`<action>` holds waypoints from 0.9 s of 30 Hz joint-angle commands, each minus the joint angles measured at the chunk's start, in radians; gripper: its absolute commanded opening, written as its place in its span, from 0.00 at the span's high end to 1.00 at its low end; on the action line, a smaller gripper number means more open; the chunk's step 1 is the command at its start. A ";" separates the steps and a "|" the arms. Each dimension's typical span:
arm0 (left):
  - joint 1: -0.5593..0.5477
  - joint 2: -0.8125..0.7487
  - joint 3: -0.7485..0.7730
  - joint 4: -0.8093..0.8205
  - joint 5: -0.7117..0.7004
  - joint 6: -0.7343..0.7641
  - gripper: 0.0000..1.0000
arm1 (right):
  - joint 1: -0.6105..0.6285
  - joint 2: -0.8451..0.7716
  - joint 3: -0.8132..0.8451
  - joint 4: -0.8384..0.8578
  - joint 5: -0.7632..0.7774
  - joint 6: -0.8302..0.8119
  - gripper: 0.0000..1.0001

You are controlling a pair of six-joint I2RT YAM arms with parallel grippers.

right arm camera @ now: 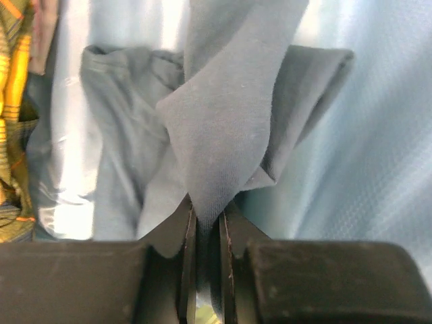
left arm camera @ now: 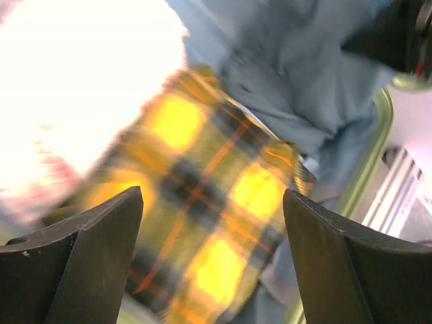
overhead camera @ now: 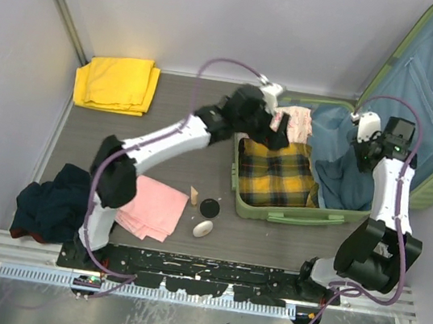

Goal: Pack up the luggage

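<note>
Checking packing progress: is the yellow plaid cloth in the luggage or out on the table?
In: the plaid cloth lies within the open luggage, at its left wall.

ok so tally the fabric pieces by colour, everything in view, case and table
Yellow cloth: 1
Yellow plaid piece: 1
Pink cloth: 1
White-pink floral piece: 1
Navy garment: 1
Grey-blue garment: 1
Total: 6

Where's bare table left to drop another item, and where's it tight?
Bare: the table between the yellow cloth and the navy clothes; also the strip in front of the luggage. Crowded: inside the luggage, filled by plaid cloth and blue-grey garment; around the black disc beside the pink cloth.
</note>
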 commanded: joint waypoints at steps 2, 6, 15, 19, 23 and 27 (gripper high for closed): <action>0.143 -0.207 -0.092 -0.070 -0.001 0.063 0.14 | 0.120 -0.060 -0.100 0.095 0.153 0.065 0.93; 0.221 -0.286 -0.149 -0.113 -0.006 0.079 0.14 | 0.193 -0.061 -0.176 0.094 0.195 0.139 0.78; 0.302 -0.376 -0.194 -0.161 -0.014 0.131 0.13 | 0.219 -0.035 -0.097 -0.125 -0.031 0.213 0.25; 0.348 -0.395 -0.204 -0.188 0.006 0.128 0.13 | 0.142 0.012 0.086 -0.273 -0.231 0.184 0.25; 0.405 -0.413 -0.229 -0.206 0.019 0.130 0.13 | 0.088 0.063 0.170 -0.391 -0.344 0.153 0.35; 0.494 -0.427 -0.262 -0.201 0.024 0.136 0.13 | 0.081 0.082 0.074 -0.355 -0.282 0.148 0.56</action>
